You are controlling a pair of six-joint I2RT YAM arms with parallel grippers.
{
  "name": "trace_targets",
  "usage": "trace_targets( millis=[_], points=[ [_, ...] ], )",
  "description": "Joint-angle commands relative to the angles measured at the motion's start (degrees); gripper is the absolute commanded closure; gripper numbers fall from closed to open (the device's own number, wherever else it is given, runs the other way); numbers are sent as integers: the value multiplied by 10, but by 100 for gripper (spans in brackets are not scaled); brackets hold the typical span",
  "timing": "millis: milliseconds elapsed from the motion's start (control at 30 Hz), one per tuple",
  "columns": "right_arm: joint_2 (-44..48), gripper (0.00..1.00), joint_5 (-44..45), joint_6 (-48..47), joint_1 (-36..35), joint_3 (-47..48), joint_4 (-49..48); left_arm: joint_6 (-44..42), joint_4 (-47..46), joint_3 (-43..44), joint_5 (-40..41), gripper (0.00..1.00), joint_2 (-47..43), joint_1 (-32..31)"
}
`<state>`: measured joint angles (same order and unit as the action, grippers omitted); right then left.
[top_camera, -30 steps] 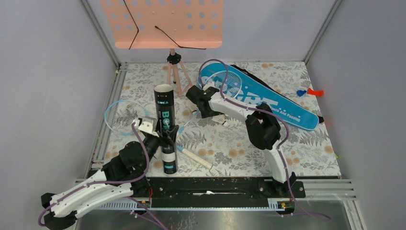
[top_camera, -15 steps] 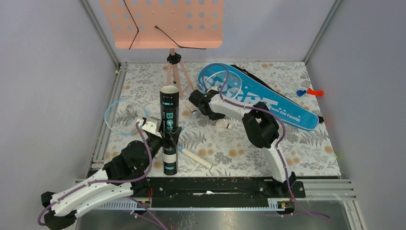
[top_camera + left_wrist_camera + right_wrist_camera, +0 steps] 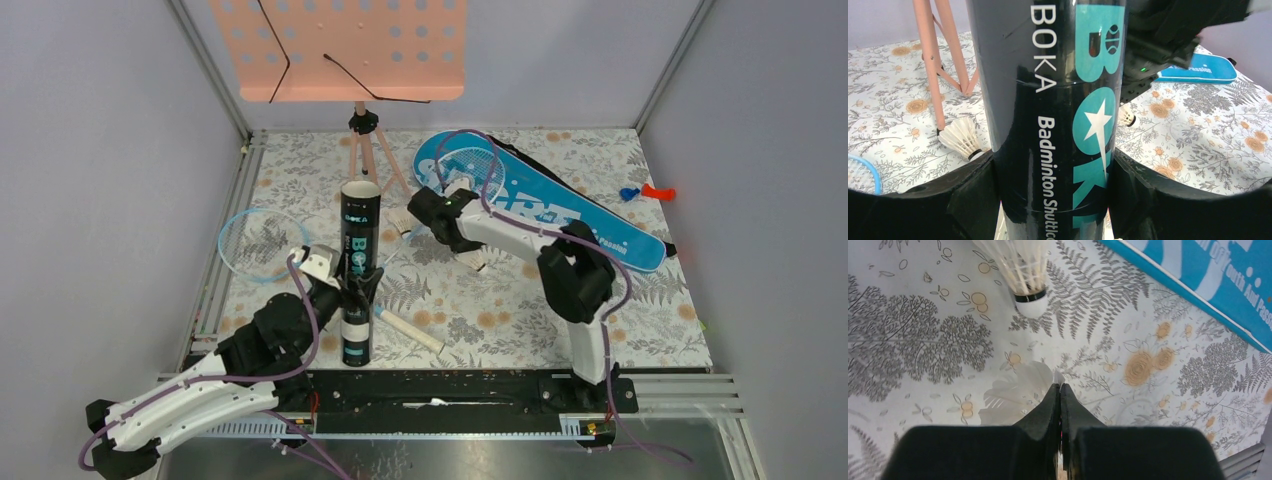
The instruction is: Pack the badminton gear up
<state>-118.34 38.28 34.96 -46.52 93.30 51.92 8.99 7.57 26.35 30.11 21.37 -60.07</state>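
The black lettered tube (image 3: 357,262) (image 3: 1058,100) stands upright with its open end up, and my left gripper (image 3: 345,292) (image 3: 1055,175) is shut around its lower part. My right gripper (image 3: 432,215) (image 3: 1059,386) is shut on the feather edge of a white shuttlecock (image 3: 1010,395) held just above the mat. A second shuttlecock (image 3: 1025,270) lies on the mat beyond it. Two shuttlecocks (image 3: 960,137) (image 3: 1125,116) show past the tube. One light-blue racket (image 3: 262,240) lies left of the tube. Another racket (image 3: 470,165) rests on the blue bag (image 3: 570,212).
The peach music stand (image 3: 340,45) on its tripod (image 3: 365,150) rises at the back, one leg close to the tube. A small red and blue item (image 3: 645,192) lies at the right wall. Metal rails edge the flowered mat (image 3: 650,300).
My right gripper has shut on the shuttlecock and shifted right, toward the bag. The left gripper has carried the tube slightly right and stood it straighter.
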Motion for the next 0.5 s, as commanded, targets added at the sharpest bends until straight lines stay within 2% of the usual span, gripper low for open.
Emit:
trace_targets(
  millis=[0,133,267,367,467],
  points=[
    [143,100,0,-30,-6,-71,-53,-17,-59,11,-48,87,-11,-1],
    [293,100,-79,-84,-5,-164,-140,-48,-70,15,-137,87,-2,0],
    [455,100,-198,-127,-5,-221,-230,-93,-98,5,-297,86,10,0],
    [577,100,-260,-137,-5,-241,-290,-131,-127,-9,-406,85,27,0],
    [639,100,-310,-148,-5,-224,-307,-162,-130,-8,-469,85,49,0]
  ],
)
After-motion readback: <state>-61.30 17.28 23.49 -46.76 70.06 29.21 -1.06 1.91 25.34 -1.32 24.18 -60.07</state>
